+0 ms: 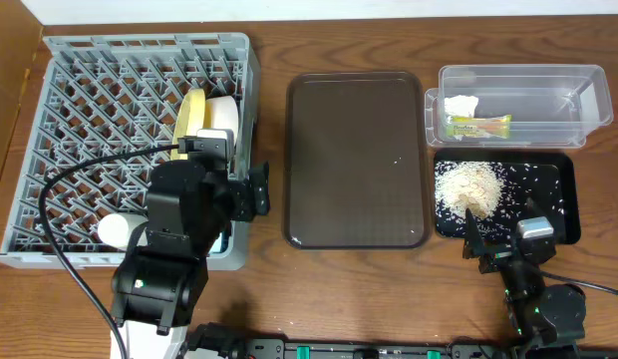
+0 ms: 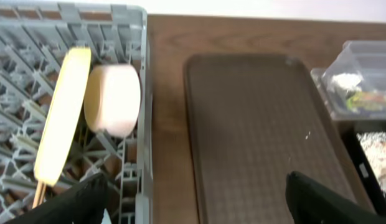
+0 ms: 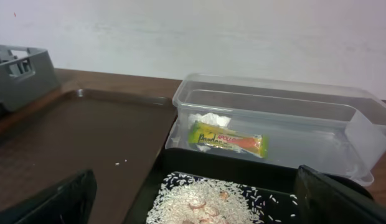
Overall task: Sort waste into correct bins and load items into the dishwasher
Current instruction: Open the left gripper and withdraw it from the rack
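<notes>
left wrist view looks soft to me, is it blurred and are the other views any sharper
Left wrist: blurred throughout, yellow plate and white bowl edges smeared. Right wrist: sharper, snack wrapper colours clear. Overhead: crisp, evenly lit, faint glare on the clear tub.

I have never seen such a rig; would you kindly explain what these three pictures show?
This robot has two arms at a table, each ending in a two-finger gripper. One picture looks down from above; the other two come from cameras on the wrists, with their fingers at the bottom corners. On the left, a grey plastic dish rack holds a round yellow plate on edge and a white bowl. A dark brown serving tray lies in the middle. On the right, a clear plastic tub holds a crumpled white tissue and a green-yellow snack wrapper; a flat black tray carries a heap of rice-like scraps. The left gripper and right gripper are open, holding nothing.
</notes>
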Controlling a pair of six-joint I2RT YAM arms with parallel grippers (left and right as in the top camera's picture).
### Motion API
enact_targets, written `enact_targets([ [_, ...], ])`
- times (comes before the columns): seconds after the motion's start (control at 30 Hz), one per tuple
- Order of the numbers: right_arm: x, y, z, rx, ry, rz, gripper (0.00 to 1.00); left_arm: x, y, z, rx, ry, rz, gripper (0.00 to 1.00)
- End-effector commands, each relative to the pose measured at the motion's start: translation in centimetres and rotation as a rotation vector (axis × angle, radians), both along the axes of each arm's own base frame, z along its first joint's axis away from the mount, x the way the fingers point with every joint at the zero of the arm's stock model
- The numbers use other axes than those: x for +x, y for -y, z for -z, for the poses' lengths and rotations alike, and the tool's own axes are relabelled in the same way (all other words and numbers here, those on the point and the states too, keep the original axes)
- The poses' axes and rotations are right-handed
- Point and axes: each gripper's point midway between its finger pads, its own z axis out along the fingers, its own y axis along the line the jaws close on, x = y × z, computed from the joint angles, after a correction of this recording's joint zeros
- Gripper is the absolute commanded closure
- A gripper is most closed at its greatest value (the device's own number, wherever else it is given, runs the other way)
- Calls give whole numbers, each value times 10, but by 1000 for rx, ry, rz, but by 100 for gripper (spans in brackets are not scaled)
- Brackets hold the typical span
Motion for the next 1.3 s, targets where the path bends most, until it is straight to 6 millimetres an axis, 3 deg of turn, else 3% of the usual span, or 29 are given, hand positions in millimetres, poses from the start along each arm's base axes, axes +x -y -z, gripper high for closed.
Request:
enact_targets([
  [0.0,0,1,1,7,-5,2,1,-5,2,0,-12,-20,8,4],
  [0.6,0,1,1,7,-5,2,1,-5,0,33,19,-160,-4,3],
  [0.73,0,1,1,7,-5,2,1,-10,-11,18,40,-37,-41,3],
  [0.83,0,1,1,7,-5,2,1,-9,-13,3,6,169,-56,3],
  [0.93,0,1,1,7,-5,2,1,-17,-15,2,-27,338,-64,3],
  [1.27,0,1,1,7,-5,2,1,-45,-37,55,-74,492,-147,3],
])
